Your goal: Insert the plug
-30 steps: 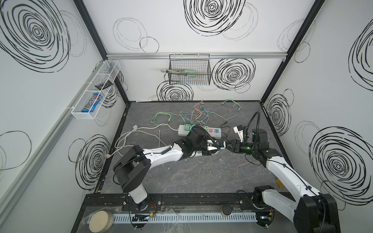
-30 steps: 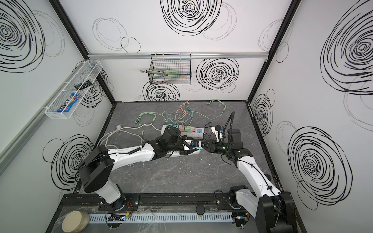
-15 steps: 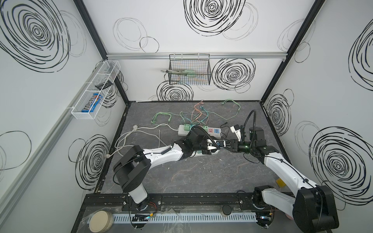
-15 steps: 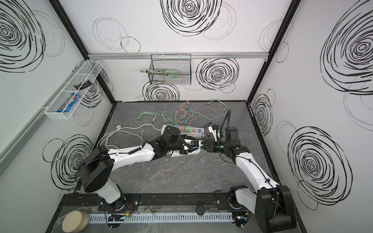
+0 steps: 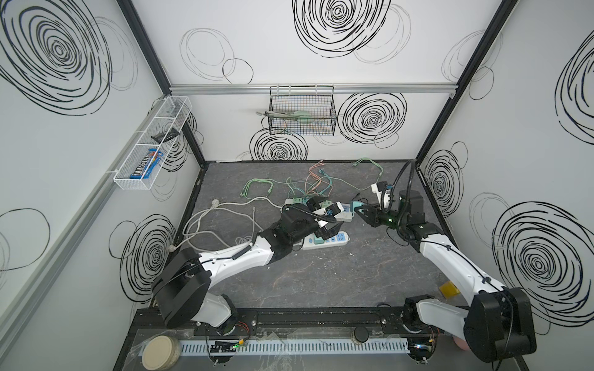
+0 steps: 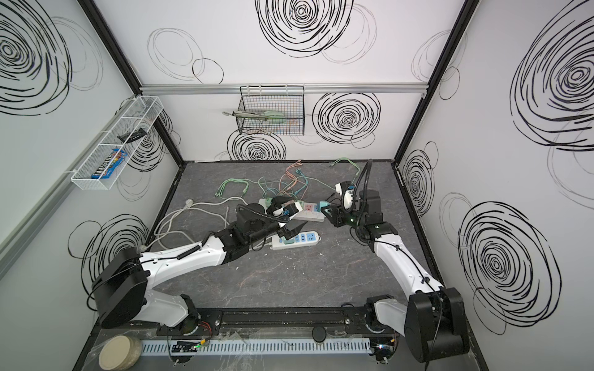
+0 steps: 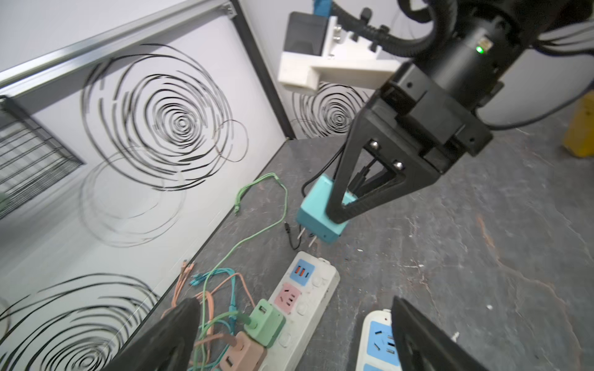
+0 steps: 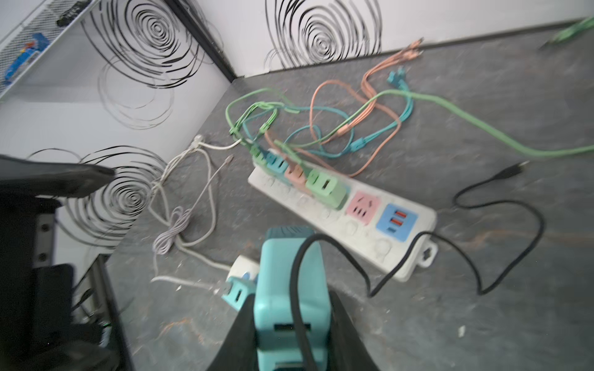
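A teal plug (image 7: 316,208) with a black cable hangs in my right gripper (image 7: 337,215), which is shut on its sides; its two prongs point down, just past the end of the long white power strip (image 7: 305,289). In the right wrist view the plug (image 8: 283,289) fills the gap between the right gripper's (image 8: 291,308) fingers. My left gripper (image 7: 292,318) stands wide open and holds nothing, above both strips. In both top views the right gripper (image 5: 361,212) (image 6: 326,210) and the left gripper (image 5: 332,225) (image 6: 294,225) are close together over the strips.
A pink socket (image 8: 364,204) and a blue USB block (image 8: 397,218) on the long strip are free; green and brown adapters (image 7: 265,321) fill others. A second strip (image 5: 334,239) with blue sockets lies nearer. Coloured cables (image 5: 315,183) and a white cord (image 5: 221,218) lie behind and to the left.
My left gripper has opened wide and let go of the teal plug. The right gripper has closed on it and carried it back toward the long strip's end.
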`<state>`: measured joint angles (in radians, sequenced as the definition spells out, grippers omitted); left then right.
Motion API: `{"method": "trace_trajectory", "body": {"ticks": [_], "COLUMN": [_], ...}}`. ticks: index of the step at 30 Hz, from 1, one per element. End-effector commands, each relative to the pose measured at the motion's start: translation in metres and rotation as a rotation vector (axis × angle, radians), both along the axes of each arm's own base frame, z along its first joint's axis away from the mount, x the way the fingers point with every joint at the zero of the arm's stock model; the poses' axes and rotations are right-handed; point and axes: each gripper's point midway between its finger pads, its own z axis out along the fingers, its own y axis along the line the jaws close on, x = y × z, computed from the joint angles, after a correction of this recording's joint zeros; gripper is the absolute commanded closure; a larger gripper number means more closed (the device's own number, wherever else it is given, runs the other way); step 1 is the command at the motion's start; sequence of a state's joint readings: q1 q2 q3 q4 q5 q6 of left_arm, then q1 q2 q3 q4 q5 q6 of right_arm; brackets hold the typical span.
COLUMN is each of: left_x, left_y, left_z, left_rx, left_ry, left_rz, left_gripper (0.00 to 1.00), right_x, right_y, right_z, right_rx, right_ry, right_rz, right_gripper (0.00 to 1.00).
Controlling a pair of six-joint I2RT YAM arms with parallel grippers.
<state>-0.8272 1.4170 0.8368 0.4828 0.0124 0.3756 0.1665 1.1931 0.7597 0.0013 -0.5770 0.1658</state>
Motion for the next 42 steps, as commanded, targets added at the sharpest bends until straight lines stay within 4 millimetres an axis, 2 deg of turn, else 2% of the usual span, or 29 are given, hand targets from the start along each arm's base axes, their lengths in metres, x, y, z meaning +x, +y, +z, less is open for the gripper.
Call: {"method": "trace_trajectory", "body": {"ticks": [1,3,5,7,10,14,17,19,23,29,35,42], "left_x": [0.020,0.022,0.022,0.023,0.023,0.021,0.021,0.021,0.020,0.017,0.019,0.021], "left_y": [0.040,0.058,0.075,0.092,0.114,0.136,0.148,0.153,0.161,0.166,0.167,0.165], "left_z": [0.017,0.012,0.005,-0.001,-0.011,-0.022,-0.027,-0.028,-0.032,-0.035,-0.037,-0.040], "left_rx": [-0.140,-0.153,-0.164,-0.182,-0.202,-0.205,-0.205,-0.207,-0.200,-0.196,-0.186,-0.177], "left_ry": [0.028,0.058,0.091,0.122,0.173,0.192,0.198,0.197,0.196,0.189,0.185,0.191], "left_rz": [0.241,0.313,0.361,0.416,0.486,0.557,0.598,0.615,0.640,0.653,0.655,0.651], "left_gripper": [0.04,0.04,0.04,0.04,0.04,0.04,0.04,0.04,0.04,0.04,0.04,0.04], "right_x": [0.038,0.030,0.007,-0.003,-0.002,-0.013,-0.026,-0.033,-0.043,-0.048,-0.050,-0.057], "right_y": [-0.013,0.001,0.016,0.017,0.014,0.018,0.033,0.039,0.039,0.039,0.040,0.037], "right_z": [0.036,0.029,0.004,-0.020,-0.039,-0.072,-0.076,-0.081,-0.096,-0.109,-0.121,-0.124], "right_rx": [-0.193,-0.288,-0.408,-0.482,-0.558,-0.739,-0.756,-0.785,-0.898,-1.008,-1.059,-1.059], "right_ry": [-0.259,-0.321,-0.391,-0.406,-0.354,-0.232,-0.199,-0.183,-0.119,-0.099,-0.063,-0.041], "right_rz": [-0.016,0.187,0.466,0.591,0.686,0.833,0.910,0.943,0.987,1.023,1.055,1.070], "right_gripper": [1.00,1.00,1.00,1.00,1.00,1.00,1.00,1.00,1.00,1.00,1.00,1.00]}}
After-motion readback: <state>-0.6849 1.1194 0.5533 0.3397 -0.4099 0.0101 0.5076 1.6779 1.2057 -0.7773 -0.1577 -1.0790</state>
